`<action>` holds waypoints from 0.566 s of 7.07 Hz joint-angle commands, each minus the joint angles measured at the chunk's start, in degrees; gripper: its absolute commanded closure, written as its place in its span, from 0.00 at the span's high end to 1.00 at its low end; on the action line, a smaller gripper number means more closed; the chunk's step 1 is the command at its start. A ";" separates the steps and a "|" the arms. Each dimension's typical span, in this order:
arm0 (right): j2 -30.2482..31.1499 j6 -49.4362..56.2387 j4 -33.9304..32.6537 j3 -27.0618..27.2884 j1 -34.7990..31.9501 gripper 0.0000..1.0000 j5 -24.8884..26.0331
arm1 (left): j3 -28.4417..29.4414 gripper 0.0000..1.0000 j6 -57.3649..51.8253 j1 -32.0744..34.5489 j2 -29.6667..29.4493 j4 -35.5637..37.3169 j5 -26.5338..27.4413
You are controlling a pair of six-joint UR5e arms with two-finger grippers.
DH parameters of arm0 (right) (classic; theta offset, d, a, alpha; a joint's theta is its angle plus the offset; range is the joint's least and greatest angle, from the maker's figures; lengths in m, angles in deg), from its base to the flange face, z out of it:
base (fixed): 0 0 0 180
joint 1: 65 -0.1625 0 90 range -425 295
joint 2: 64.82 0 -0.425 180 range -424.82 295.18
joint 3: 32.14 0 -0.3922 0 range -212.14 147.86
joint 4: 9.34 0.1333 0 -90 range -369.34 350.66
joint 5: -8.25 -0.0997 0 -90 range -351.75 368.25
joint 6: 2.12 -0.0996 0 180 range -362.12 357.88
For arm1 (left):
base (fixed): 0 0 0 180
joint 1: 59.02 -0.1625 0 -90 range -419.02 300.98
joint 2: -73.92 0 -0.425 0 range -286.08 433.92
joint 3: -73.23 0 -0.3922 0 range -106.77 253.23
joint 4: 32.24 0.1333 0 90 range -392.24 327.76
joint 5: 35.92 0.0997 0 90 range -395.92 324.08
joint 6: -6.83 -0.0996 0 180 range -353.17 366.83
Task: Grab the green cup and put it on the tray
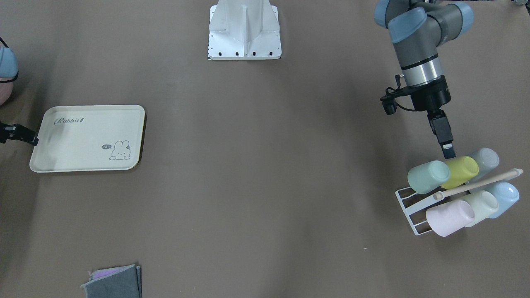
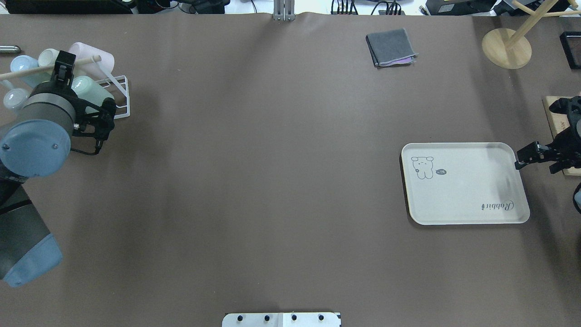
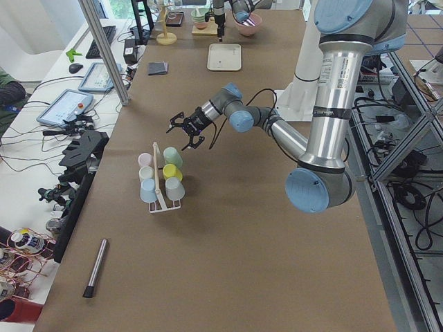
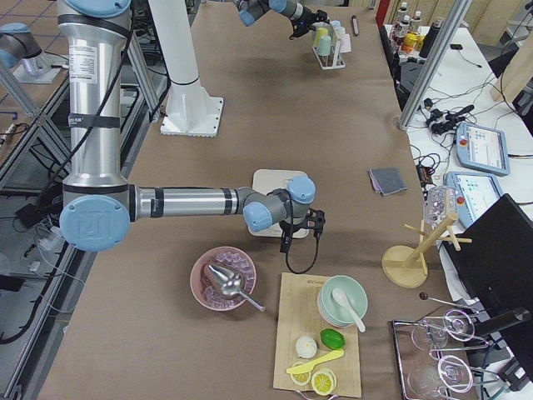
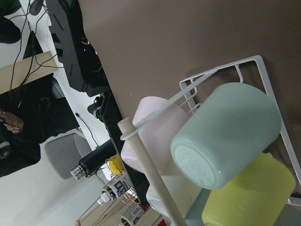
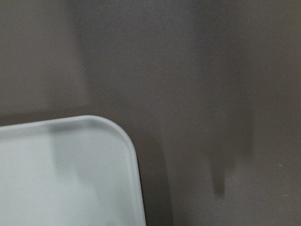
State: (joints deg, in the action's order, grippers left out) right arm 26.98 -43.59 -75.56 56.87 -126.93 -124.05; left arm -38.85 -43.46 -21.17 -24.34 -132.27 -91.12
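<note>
The green cup [image 1: 428, 176] lies tilted on a white wire rack [image 1: 408, 203] at the table's end, base outward, beside a yellow-green cup [image 1: 459, 171]. It is right of centre in the left wrist view [image 5: 225, 136]. My left gripper [image 1: 448, 152] hovers just above the rack's cups, close to the yellow-green one, and looks open and empty in the exterior left view [image 3: 183, 129]. The cream tray [image 1: 83, 136] with the "Rabbit" script lies flat at the other end and nothing is on it. My right gripper [image 2: 525, 157] hangs at the tray's outer edge, apparently open and empty.
The rack also holds pink [image 1: 449, 217], whitish-green [image 1: 480, 207], blue [image 1: 503, 198] and grey-blue [image 1: 484, 159] cups under a wooden handle [image 1: 476, 184]. A folded grey cloth [image 2: 391, 47], a wooden stand [image 2: 506, 47] and a cutting board [image 2: 556, 122] lie near the tray.
</note>
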 commanded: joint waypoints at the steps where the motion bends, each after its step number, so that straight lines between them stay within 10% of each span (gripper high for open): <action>1: -0.92 -1.86 0.74 -1.02 1.72 0.94 0.11 | 1.85 0.99 -8.57 -4.95 -0.44 2.38 7.07; 3: -1.70 -1.86 0.83 -1.90 2.26 0.90 0.29 | 3.80 0.99 -21.51 -5.95 0.09 2.48 8.97; 4: -1.71 -1.86 0.83 -1.99 2.26 0.72 0.29 | 5.71 0.99 -23.35 -6.03 -0.08 2.39 9.23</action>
State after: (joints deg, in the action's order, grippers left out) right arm 25.48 -45.43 -74.75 55.12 -124.76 -123.78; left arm -34.85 -62.03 -26.91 -24.42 -129.80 -82.43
